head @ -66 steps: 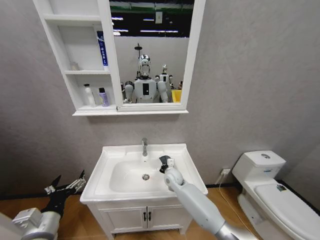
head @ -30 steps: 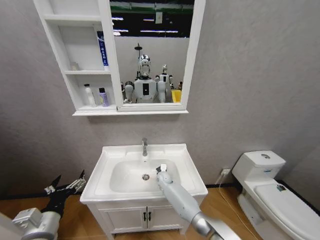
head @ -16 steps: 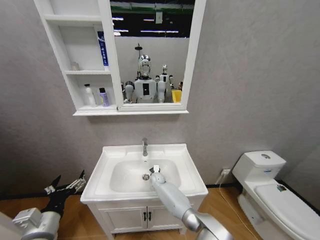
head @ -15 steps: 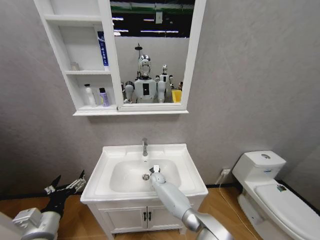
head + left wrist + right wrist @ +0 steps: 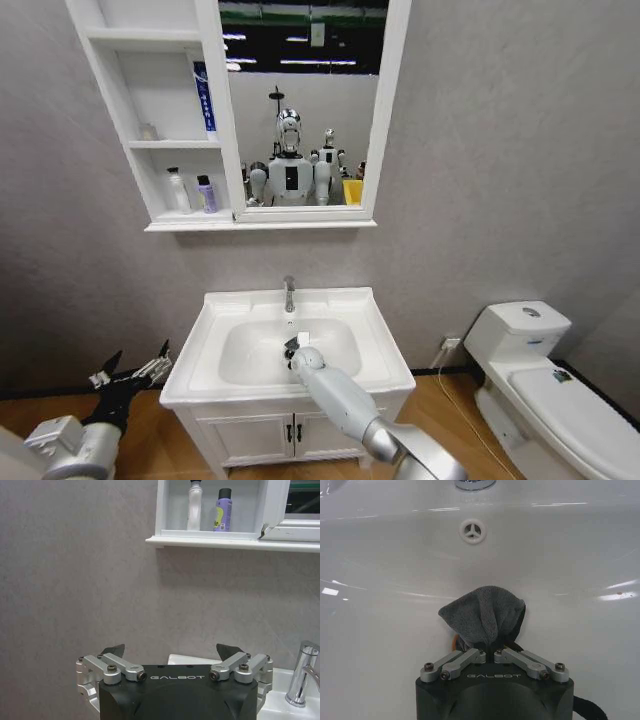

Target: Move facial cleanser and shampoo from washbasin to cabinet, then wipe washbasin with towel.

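Right pincer (image 5: 491,647) is pinching a fuzzy dark grey towel (image 5: 482,616) w/ fingers closed, inside the glossy white ceramic washbasin (image 5: 395,555); left pincer (image 5: 170,652) is hanging spread wide, empty.

A glossy white ceramic washbasin (image 5: 380,555) throws back bright highlights, its smooth bowl set with a white plastic-looking overflow ring (image 5: 473,531) below a polished chrome tap (image 5: 305,672). The small dark grey towel (image 5: 482,615) shows a soft, looped terry nap, pinched in the right gripper (image 5: 490,652), whose brushed-metal linkages meet a matt black housing. The left gripper (image 5: 172,655) looks the same. The grey wall (image 5: 75,570) looks matt and faintly mottled.
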Tool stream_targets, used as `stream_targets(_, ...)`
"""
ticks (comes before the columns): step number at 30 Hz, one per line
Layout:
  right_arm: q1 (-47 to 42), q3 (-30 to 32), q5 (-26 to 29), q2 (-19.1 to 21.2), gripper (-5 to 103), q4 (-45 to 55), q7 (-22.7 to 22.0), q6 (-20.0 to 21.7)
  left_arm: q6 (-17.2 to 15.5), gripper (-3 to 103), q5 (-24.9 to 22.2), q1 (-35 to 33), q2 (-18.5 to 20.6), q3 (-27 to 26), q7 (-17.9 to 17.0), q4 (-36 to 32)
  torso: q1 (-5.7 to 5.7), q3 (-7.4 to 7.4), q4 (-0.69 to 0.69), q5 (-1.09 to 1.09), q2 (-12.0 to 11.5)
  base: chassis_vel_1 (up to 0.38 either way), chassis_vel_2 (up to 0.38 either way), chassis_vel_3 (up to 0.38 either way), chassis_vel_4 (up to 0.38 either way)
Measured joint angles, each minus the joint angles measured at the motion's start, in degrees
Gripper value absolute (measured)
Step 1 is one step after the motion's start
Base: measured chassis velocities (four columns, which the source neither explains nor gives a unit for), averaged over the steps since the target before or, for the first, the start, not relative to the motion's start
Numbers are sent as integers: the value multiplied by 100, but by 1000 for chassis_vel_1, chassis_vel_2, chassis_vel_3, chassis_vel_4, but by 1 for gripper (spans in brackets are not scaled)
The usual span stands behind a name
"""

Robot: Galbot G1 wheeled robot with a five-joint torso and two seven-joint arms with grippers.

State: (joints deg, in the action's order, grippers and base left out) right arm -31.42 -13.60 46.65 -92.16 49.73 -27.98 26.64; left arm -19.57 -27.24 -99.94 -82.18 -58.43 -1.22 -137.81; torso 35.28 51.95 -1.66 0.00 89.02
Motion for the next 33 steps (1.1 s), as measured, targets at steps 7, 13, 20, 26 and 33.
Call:
stream_targets(7,106,-79,42,1,3,-213,427,-266,0,100,0,0,0,0,0,0,0,0,0,0,0,0,0,0,0)
stream_targets(13,137,-68,16,2,3,-323,583,-404,0,100,0,0,0,0,0,0,0,-1,-1,0,0,0,0,0,0)
stream_targets(20,73,-23,4,2,3,-155,226,-380,0,100,0,0,0,0,0,0,0,0,0,0,1,0,0,0,0)
stream_targets(26,48,-30,3,2,3,67,-185,-336,0,100,0,0,0,0,0,0,0,0,0,0,1,0,0,0,0)
stream_targets(33,66,40,51,3,3,168,-660,-218,0,100,0,0,0,0,0,0,-1,-1,-1,0,1,0,0,0,0)
